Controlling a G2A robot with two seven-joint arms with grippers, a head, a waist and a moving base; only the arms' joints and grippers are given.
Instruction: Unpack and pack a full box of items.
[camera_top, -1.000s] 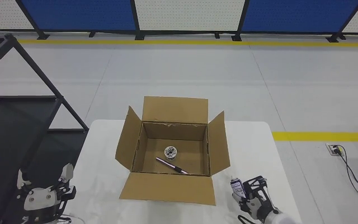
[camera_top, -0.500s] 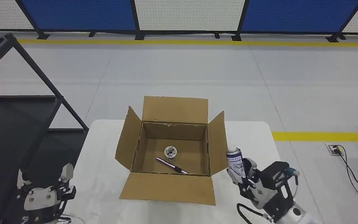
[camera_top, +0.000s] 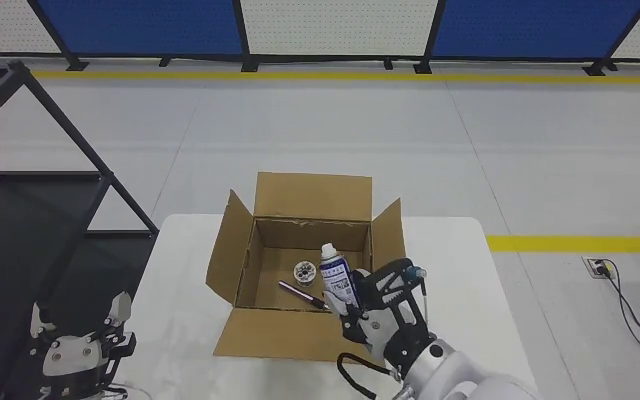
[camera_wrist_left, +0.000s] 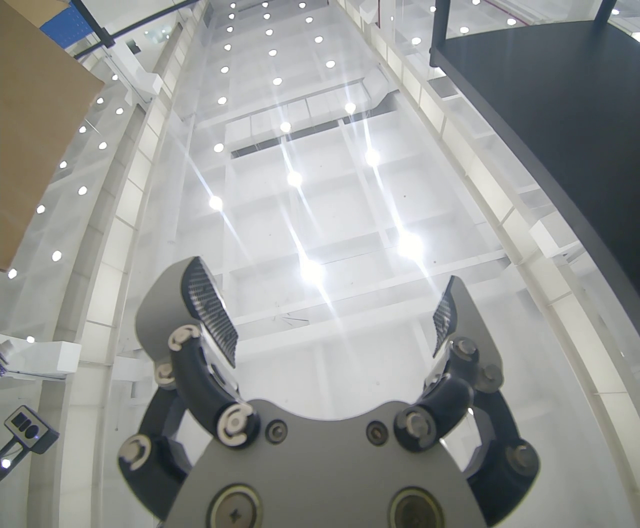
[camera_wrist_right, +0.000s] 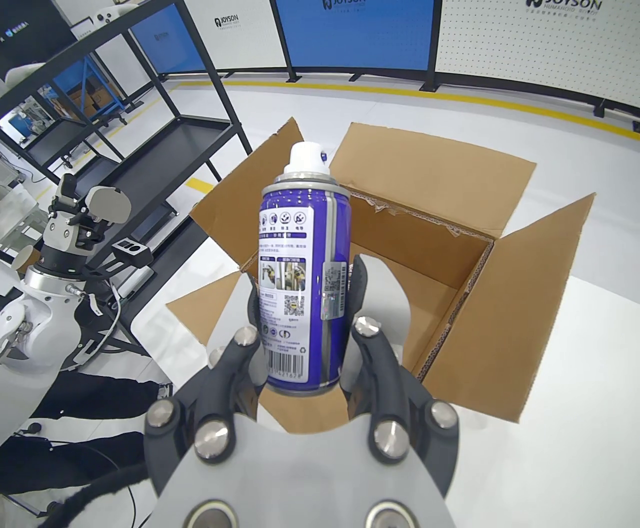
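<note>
Off the near left corner of the desk (camera_top: 178, 300), the left hand (camera_wrist_left: 327, 305) is held with its jaws spread wide and nothing between them, turned up towards the ceiling. It is judged to be parked there so that the box is left free for the other arm.

Nearer the middle, the right hand (camera_wrist_right: 305, 292) is closed around the lower half of a spray can (camera_wrist_right: 295, 235). The can is gripped by its sides and kept upright, cap up, probably so that it can be set down on its base. From above, the can is seen over the near right part of the open cardboard box (camera_top: 312, 194), above its inside and not above the desk.

The box is stood in the middle of the desk with all four flaps folded outward, so the opening is left unobstructed. On its floor a pen (camera_top: 306, 295) is laid slantwise by the near wall, and a small round part (camera_top: 305, 270) is set just beyond it.

Packing is judged to be in hand, with the can not yet released.
</note>
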